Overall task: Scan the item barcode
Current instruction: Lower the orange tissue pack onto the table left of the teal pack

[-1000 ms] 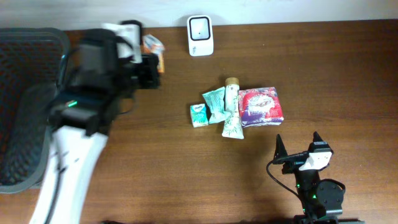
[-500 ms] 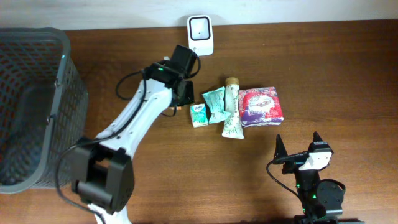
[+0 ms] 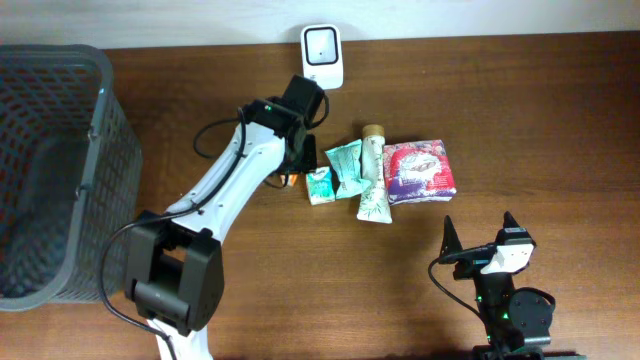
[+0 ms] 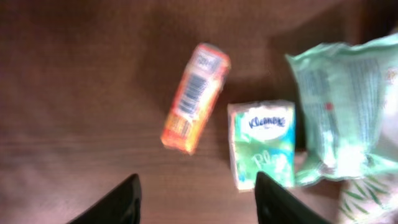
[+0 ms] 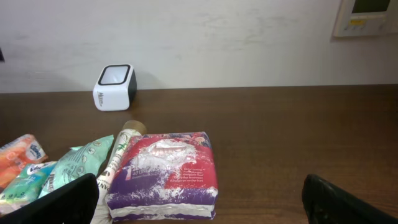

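One: Five goods on the brown table (image 3: 560,110), is that right?
Two: Yes. An orange packet (image 4: 194,98), a green Kleenex pack (image 4: 262,144), a mint-green pouch (image 4: 342,102), a tube (image 3: 372,180) with a tan cap, and a red and purple pack (image 3: 420,170), all clustered near the middle.
One: Where exactly is the orange packet?
Two: Flat on the wood at the left end of the cluster, just beside the Kleenex pack but not touching it, barcode side up. From overhead the left arm covers most of it.
One: And the left gripper (image 4: 198,186)?
Two: It hangs over that packet with its fingers (image 4: 121,199) spread. Nothing sits between them; the packet lies free on the table.
One: Can you read the print?
Two: Only the Kleenex name. The left wrist view is a little blurred.
One: The scanner (image 3: 323,43)?
Two: White with a dark window, standing at the far edge by the wall, well apart from the packet.
One: The right gripper (image 3: 480,238)?
Two: Low at the near edge, jaws wide apart and empty, facing the cluster. The red and purple pack is the closest thing to it.
One: Anything else?
Two: A dark mesh basket (image 3: 100,120) at the left side of the table.
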Tool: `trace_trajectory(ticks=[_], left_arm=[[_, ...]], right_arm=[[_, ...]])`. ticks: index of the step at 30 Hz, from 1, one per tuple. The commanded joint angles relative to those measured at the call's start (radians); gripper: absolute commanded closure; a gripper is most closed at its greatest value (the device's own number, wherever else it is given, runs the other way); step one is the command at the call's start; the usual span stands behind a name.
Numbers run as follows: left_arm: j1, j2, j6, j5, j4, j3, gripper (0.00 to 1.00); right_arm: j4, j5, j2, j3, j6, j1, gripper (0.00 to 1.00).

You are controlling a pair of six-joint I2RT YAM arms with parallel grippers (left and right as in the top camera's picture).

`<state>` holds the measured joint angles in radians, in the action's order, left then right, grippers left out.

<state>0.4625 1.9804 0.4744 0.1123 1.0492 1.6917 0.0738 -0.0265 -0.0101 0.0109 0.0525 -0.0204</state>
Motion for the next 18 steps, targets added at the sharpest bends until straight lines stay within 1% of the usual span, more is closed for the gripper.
trace_trajectory(ticks=[1, 2, 3, 4, 5, 6, 7, 8, 9, 10, 13, 15, 16, 18], left_arm=[[-0.037, -0.117, -0.059, 0.016, 0.062, 0.15, 0.42], [-0.054, -0.152, -0.079, 0.016, 0.064, 0.164, 0.45], [-0.067, -0.183, -0.08, 0.016, 0.059, 0.164, 0.53], [-0.074, -0.196, -0.08, 0.016, 0.059, 0.164, 0.63], [-0.076, -0.197, -0.092, 0.013, 0.06, 0.164, 0.72], [-0.074, -0.191, -0.113, 0.005, 0.057, 0.158, 0.78], [-0.068, -0.175, -0.135, -0.01, 0.056, 0.151, 0.88], [-0.064, -0.156, -0.14, -0.017, 0.055, 0.148, 0.88], [-0.061, -0.126, -0.14, -0.019, 0.05, 0.146, 0.91], [-0.058, -0.098, -0.14, -0.019, 0.04, 0.146, 0.92], [-0.057, 0.008, -0.14, -0.037, -0.018, 0.146, 0.95], [-0.056, 0.061, -0.14, -0.085, -0.055, 0.146, 0.95], [-0.057, 0.095, -0.14, -0.117, -0.076, 0.146, 0.94], [-0.057, 0.154, -0.141, -0.12, -0.094, 0.146, 0.93]], right_arm=[[0.005, -0.003, 0.006, -0.005, 0.005, -0.006, 0.01], [0.005, -0.003, 0.006, -0.005, 0.005, -0.006, 0.01], [0.005, -0.003, 0.006, -0.005, 0.005, -0.006, 0.01], [0.005, -0.003, 0.006, -0.005, 0.004, -0.006, 0.01], [0.005, -0.003, 0.006, -0.005, 0.004, -0.006, 0.01], [0.005, -0.003, 0.006, -0.005, 0.004, -0.006, 0.01], [0.005, -0.003, 0.006, -0.005, 0.005, -0.006, 0.01], [0.005, -0.003, 0.006, -0.005, 0.005, -0.006, 0.01], [0.005, -0.003, 0.006, -0.005, 0.005, -0.006, 0.01], [0.005, -0.003, 0.006, -0.005, 0.005, -0.006, 0.01], [0.005, -0.003, 0.006, -0.005, 0.005, -0.006, 0.01], [0.005, -0.003, 0.006, -0.005, 0.005, -0.006, 0.01], [0.005, -0.003, 0.006, -0.005, 0.005, -0.006, 0.01], [0.005, -0.003, 0.006, -0.005, 0.005, -0.006, 0.01]])
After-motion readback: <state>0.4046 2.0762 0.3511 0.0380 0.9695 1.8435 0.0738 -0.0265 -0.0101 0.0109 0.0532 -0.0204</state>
